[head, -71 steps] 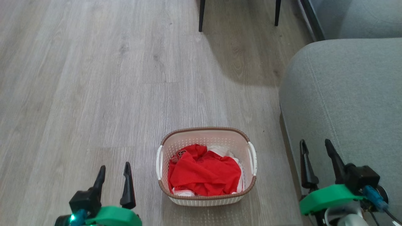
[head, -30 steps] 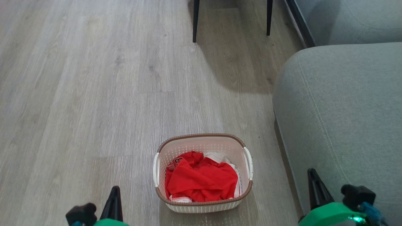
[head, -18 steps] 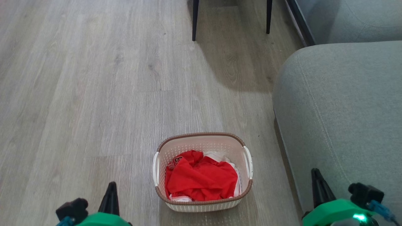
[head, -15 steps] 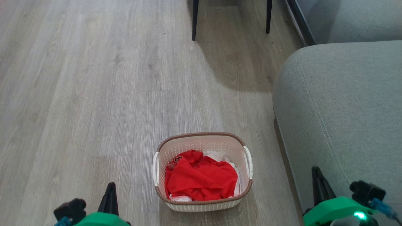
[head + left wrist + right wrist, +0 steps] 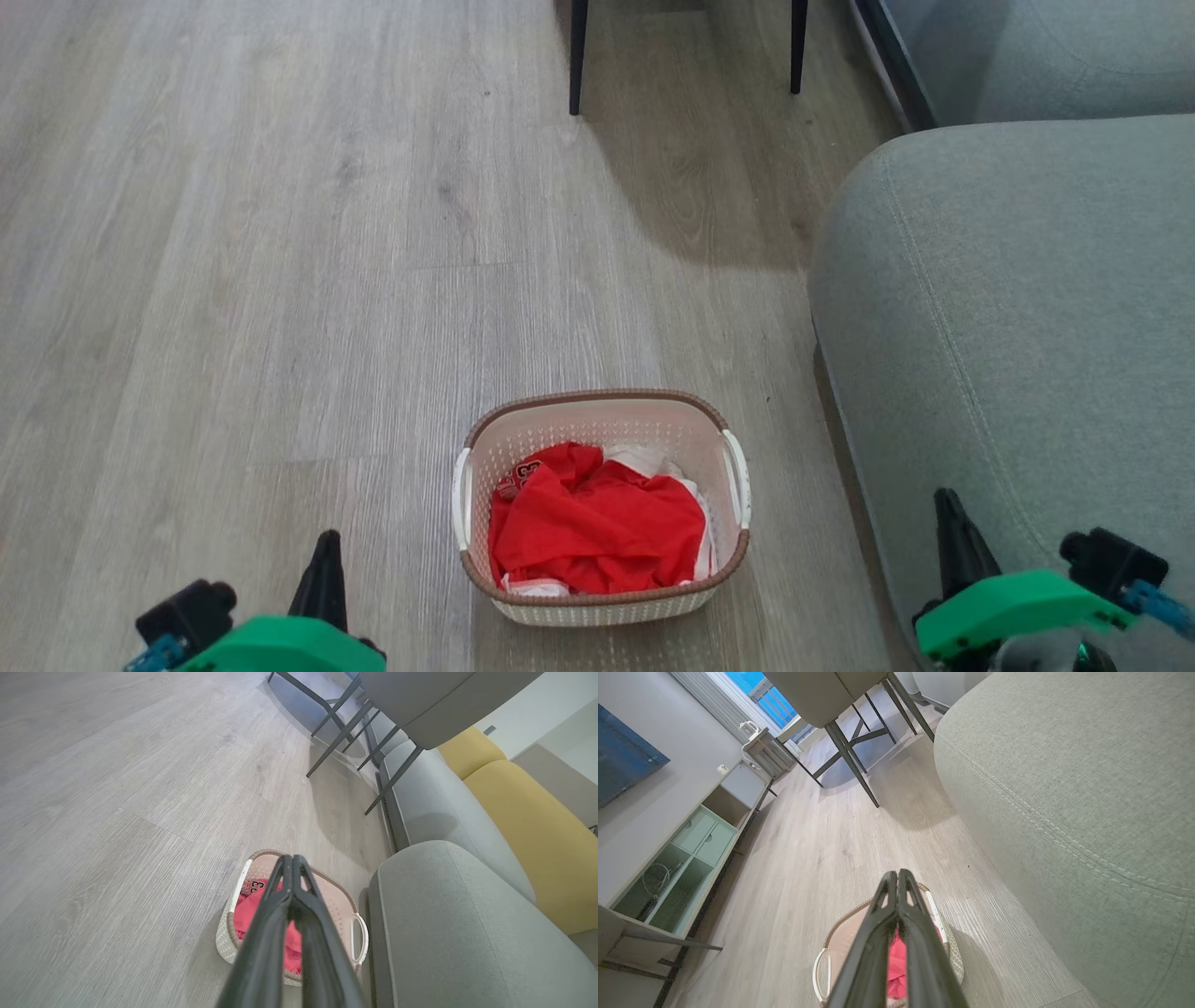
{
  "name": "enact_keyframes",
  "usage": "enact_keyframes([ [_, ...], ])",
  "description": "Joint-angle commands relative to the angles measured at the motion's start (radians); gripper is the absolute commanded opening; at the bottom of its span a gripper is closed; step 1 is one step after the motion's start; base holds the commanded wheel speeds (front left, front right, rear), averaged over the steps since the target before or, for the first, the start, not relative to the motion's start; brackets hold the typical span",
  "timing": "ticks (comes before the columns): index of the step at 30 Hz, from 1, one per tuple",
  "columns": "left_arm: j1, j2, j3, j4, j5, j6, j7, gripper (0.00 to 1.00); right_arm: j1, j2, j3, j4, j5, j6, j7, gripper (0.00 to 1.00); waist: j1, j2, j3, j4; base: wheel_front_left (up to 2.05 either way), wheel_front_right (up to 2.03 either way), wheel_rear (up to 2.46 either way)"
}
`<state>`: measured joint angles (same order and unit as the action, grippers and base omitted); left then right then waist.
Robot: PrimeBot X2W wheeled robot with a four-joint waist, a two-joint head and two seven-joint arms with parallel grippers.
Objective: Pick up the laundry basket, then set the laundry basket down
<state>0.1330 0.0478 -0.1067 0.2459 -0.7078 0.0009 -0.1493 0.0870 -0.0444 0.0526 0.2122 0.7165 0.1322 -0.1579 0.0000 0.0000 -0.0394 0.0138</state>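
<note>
I see the cream perforated plastic laundry basket (image 5: 597, 609) lying between my left gripper (image 5: 290, 858) and right gripper (image 5: 897, 873). Both pairs of fingers are closed and empty, and the left is nearer.

Laundry basket (image 5: 602, 607): on the floor (image 5: 280, 280), between the two grippers; right of the left gripper (image 5: 290, 858), left of the right gripper (image 5: 897, 873), touching neither.
Clothes (image 5: 597, 527): in the basket.
Sofa (image 5: 1008, 327): right of the basket, near it; beside and ahead of the right gripper, on its outer side.
Chair legs (image 5: 576, 56): on the floor, well ahead of both grippers, beyond the basket.
</note>
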Motion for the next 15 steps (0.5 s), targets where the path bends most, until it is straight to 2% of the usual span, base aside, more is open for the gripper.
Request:
enact_keyframes([
  [1,-0.065,0.012,0.029,-0.025,-0.031,-0.007,0.007,0.00,-0.053,-0.022,-0.004,-0.027,0.033,-0.001,0.007,0.00,0.0000,0.0000,0.001,0.000,0.00,0.00,0.00],
  [15,-0.094,0.014,0.057,-0.021,-0.186,-0.028,0.047,0.00,-0.077,-0.025,-0.023,-0.017,0.189,-0.001,0.046,0.00,0.0000,0.0000,0.008,-0.003,0.00,0.00,0.00],
])
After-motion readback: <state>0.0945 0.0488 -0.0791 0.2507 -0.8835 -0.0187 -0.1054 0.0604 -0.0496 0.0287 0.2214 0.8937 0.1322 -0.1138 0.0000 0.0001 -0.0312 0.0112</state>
